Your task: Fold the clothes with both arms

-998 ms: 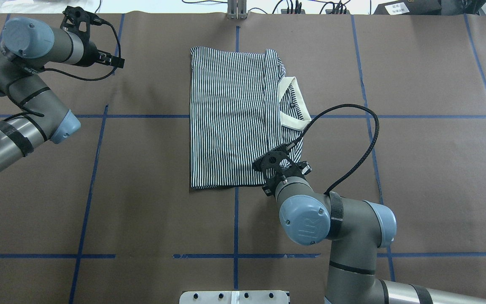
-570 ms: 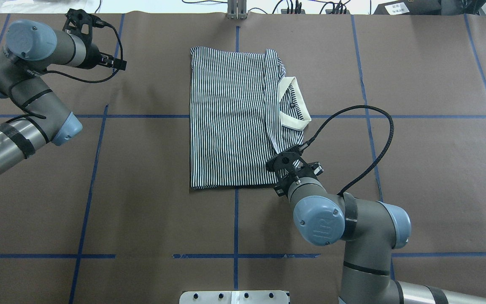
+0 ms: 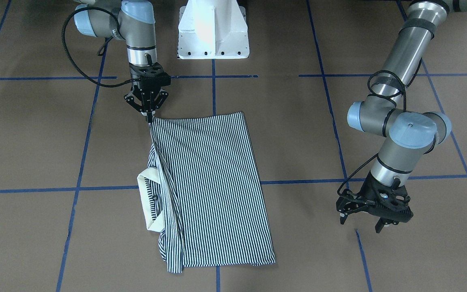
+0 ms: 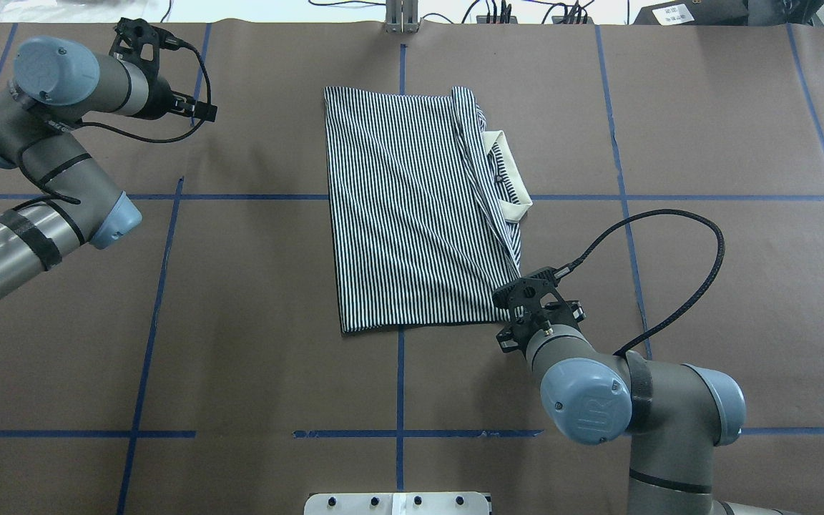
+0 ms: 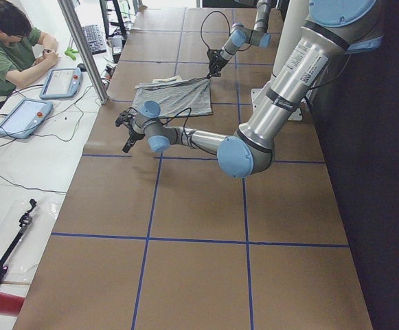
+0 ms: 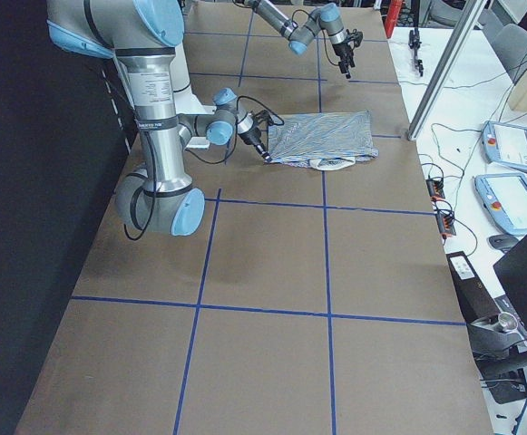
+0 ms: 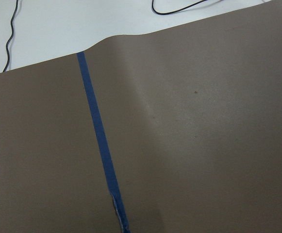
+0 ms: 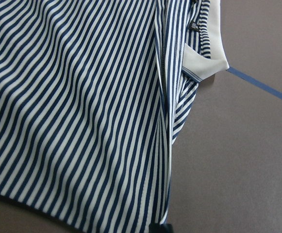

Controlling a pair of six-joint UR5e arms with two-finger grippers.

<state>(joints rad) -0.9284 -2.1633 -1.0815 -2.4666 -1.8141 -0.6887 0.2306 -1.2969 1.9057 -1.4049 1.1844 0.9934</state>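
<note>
The striped polo shirt (image 3: pixel 213 182) lies folded lengthwise on the brown paper, cream collar (image 3: pixel 146 198) sticking out at one side. It also shows in the overhead view (image 4: pixel 412 214) and the right wrist view (image 8: pixel 82 111). My right gripper (image 3: pixel 149 114) is shut on the shirt's hem corner nearest the robot, holding it just above the table. In the overhead view (image 4: pixel 519 306) its fingers are hidden under the wrist. My left gripper (image 3: pixel 361 224) is open and empty, hovering over bare paper well away from the shirt, at the far left in the overhead view (image 4: pixel 201 109).
The white pedestal base (image 3: pixel 213 28) stands at the table's robot side. Blue tape lines (image 7: pixel 99 145) cross the brown paper. A metal post (image 4: pixel 401 18) stands at the far edge. An operator (image 5: pixel 7 48) and tablets (image 5: pixel 24 117) are beyond it.
My right gripper has moved right and toward the robot, dragging the shirt's near corner with it, so the shirt now lies skewed. The left arm has barely moved.
</note>
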